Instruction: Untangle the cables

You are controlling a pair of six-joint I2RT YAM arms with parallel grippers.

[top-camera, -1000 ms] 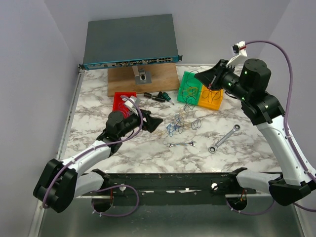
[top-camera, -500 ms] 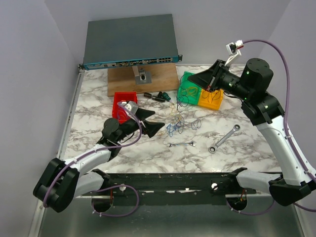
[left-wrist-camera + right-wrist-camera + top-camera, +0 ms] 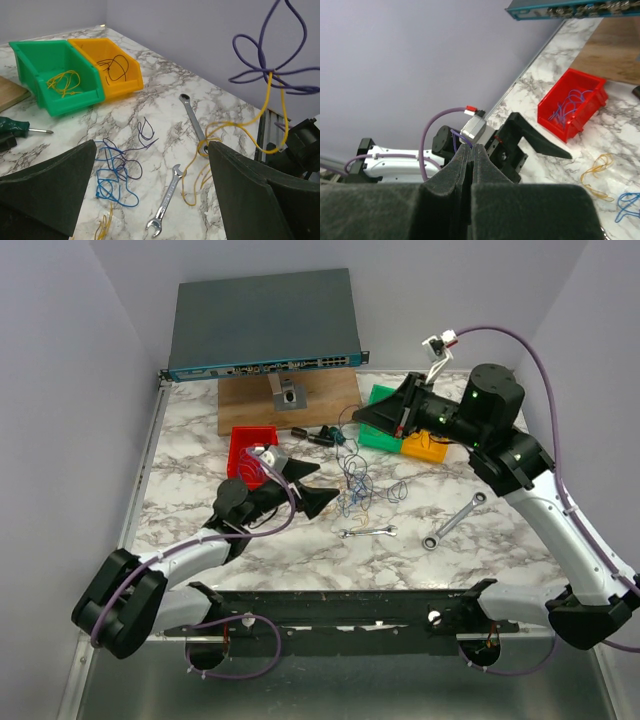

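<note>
1. The thin blue, yellow-orange and black wire cables (image 3: 356, 486) sit at the centre of the overhead frame on the marbled tabletop (image 3: 200, 440). 1 strand is drawn upward from the heap.
2. The right claw (image 3: 360, 417) is pressed together on that raised strand. In the right wrist view its black fingers (image 3: 455, 175) meet with no gap, and a thin blue wire shows at their tips.
3. The left claw (image 3: 325, 486) has its fingers spread wide and holds nothing. It faces the heap from the left of the frame.
4. In the left wrist view, blue loops hang in the upper right with a yellow wire (image 3: 270, 125) caught in them, so that pair looks still linked. A blue knot (image 3: 114, 176) lies on the tabletop at lower centre.
5. Some sorting appears done:
   - Blue wires lie in the red plastic bin (image 3: 570, 107).
   - Yellow wires lie in the green plastic bin (image 3: 35, 62).
   - Black wires lie in the orange plastic bin (image 3: 120, 82).
6. I judge the task partly done. The central heap still needs pulling apart.
7. Compared with 1 second ago, the right claw has swung from over the green and orange bins toward the frame's centre, lifting the strand, which hangs slack. The left claw has turned to face the heap.
</note>
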